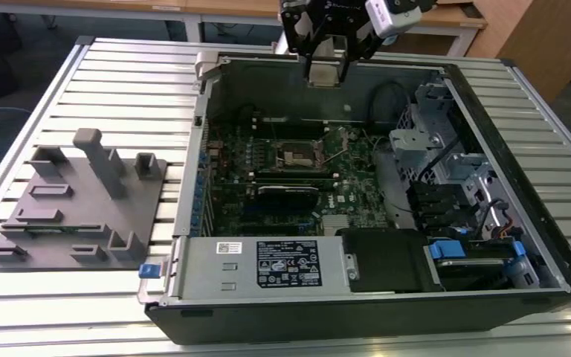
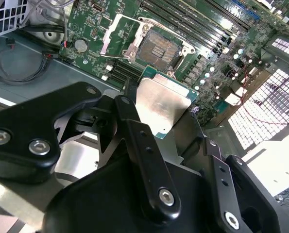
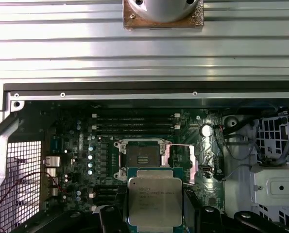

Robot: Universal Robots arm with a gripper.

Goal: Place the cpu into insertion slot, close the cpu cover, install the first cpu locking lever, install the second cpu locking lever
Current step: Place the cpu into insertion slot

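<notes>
My gripper (image 1: 326, 73) hangs above the back wall of the open computer case, shut on the cpu (image 2: 161, 104), a flat silver-grey square chip held by its edges between the black fingers (image 2: 134, 126). In the first wrist view the cpu (image 3: 155, 201) sits just short of the insertion slot (image 3: 141, 158), which lies lower down on the green board. The insertion slot (image 2: 159, 48) has a dark bare centre and a shiny rim, and it also appears mid-board in the exterior view (image 1: 296, 155). The cpu cover (image 2: 117, 36) stands flipped open beside the slot.
The case (image 1: 523, 104) lies open on a slatted metal table (image 1: 127, 82). A power supply (image 1: 256, 264) fills its near end and a drive cage (image 1: 430, 141) its side at the exterior view's right. A grey fixture block (image 1: 77, 212) stands on the table at that view's left.
</notes>
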